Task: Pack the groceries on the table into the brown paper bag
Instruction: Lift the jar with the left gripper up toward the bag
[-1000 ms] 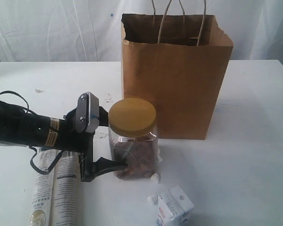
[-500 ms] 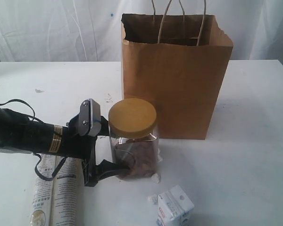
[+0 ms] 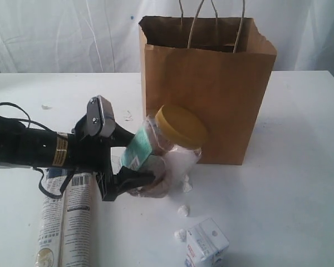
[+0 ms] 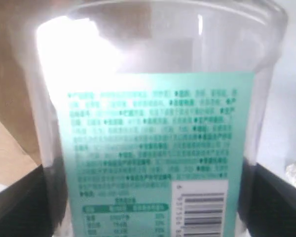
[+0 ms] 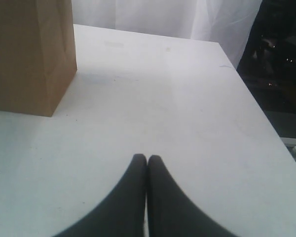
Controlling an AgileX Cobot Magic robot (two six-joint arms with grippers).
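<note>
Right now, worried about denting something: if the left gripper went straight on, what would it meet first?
Probably the brown paper bag: the left gripper points at its front wall, its yellow-lidded clear jar leading; depth unclear.

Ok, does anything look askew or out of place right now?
The yellow-lidded clear jar is tilted steeply in the left gripper, lid leaning toward the brown paper bag, not upright. Small white paper balls lie loose on the table near the small white carton.
</note>
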